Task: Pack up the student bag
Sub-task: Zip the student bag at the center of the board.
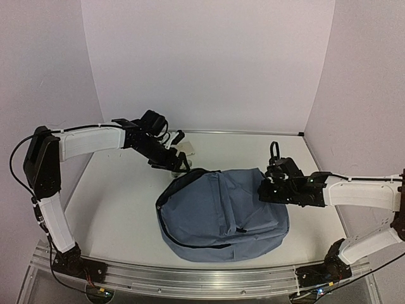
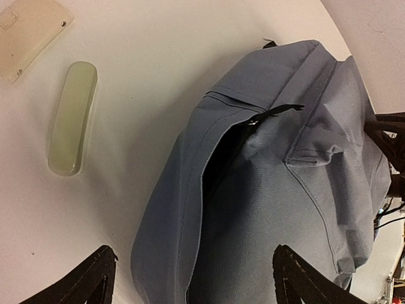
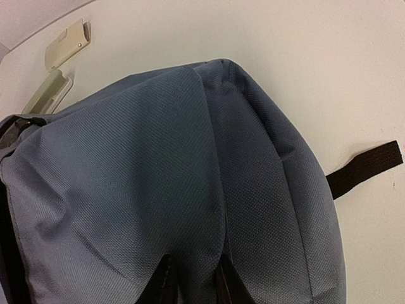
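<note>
The grey-blue student bag [image 1: 221, 212] lies in the middle of the table. Its main zip is partly open and shows the dark lining [image 2: 221, 161]. My left gripper [image 1: 175, 163] hovers at the bag's back left edge, open and empty, with the bag's opening between its spread fingertips [image 2: 195, 285]. My right gripper [image 1: 269, 189] is at the bag's right side, its jaws slightly open and closing on a fold of the bag's fabric [image 3: 193, 278]. A pale green oblong case [image 2: 73, 117] lies on the table left of the bag.
A flat beige plate [image 2: 28, 28] lies beyond the green case, near the back wall [image 1: 187, 149]; both also show in the right wrist view [image 3: 66, 44]. A black strap [image 3: 367, 168] trails from the bag over the table. White walls close in the back and sides.
</note>
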`<move>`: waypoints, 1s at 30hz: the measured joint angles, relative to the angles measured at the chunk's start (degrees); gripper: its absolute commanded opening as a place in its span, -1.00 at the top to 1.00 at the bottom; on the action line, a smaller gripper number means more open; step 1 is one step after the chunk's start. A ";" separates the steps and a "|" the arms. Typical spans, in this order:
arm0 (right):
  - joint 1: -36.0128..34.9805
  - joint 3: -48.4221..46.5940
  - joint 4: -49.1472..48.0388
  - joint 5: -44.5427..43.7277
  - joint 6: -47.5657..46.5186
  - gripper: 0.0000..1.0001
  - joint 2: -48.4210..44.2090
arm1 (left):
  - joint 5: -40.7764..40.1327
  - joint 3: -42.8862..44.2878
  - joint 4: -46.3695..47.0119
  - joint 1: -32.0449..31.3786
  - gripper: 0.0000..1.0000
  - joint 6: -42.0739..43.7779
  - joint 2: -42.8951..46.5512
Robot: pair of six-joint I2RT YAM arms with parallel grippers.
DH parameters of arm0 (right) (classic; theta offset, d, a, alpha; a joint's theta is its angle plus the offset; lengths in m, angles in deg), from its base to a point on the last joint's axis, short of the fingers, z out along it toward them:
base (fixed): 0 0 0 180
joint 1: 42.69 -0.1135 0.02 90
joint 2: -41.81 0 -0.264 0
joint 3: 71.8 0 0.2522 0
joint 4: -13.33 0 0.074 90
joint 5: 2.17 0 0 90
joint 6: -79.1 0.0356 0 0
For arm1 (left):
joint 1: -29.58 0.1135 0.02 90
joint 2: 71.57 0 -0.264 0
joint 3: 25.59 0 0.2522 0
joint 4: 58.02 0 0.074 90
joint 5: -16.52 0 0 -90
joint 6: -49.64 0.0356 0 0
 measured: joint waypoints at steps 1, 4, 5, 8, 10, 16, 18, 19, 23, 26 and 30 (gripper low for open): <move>0.00 0.00 -0.19 -0.08 -0.04 0.69 0.24 | -0.04 0.56 -0.26 0.00 -0.60 0.30 -0.96; 0.02 0.00 -0.56 -0.24 -0.10 0.71 0.66 | -0.37 2.24 -0.98 0.00 -0.47 1.23 -3.91; 0.02 0.00 -0.69 -0.29 -0.11 0.72 0.70 | -0.55 2.66 -1.06 0.00 -0.42 1.42 -4.72; 0.02 0.00 -0.85 -0.38 -0.13 0.76 0.77 | -0.86 3.50 -1.15 0.00 -0.17 2.03 -6.37; 0.02 0.00 -0.92 -0.50 -0.22 0.77 0.78 | -1.11 4.02 -1.39 0.00 -0.02 2.47 -6.96; 0.02 0.00 -1.03 -0.82 -0.61 0.90 0.77 | -0.02 5.01 -1.52 0.01 0.61 2.34 -8.84; 0.02 0.00 -1.09 -1.00 -0.83 0.94 0.77 | 1.01 4.93 -1.41 0.00 0.79 2.39 -9.26; 0.03 0.00 -1.11 -1.10 -0.98 0.96 0.77 | 1.51 4.76 -1.19 0.00 0.88 2.21 -9.29; 0.19 -0.02 -1.16 -1.49 -1.41 0.97 0.77 | 3.39 3.34 0.39 0.00 0.99 1.01 -9.27; 0.44 -0.23 -1.32 -1.63 -1.88 0.98 0.92 | 4.97 0.52 3.05 0.02 1.00 -0.64 -8.67; 1.10 -1.42 -1.80 -1.65 -3.04 1.00 2.58 | 6.70 -5.45 7.14 0.03 1.00 -3.72 -4.89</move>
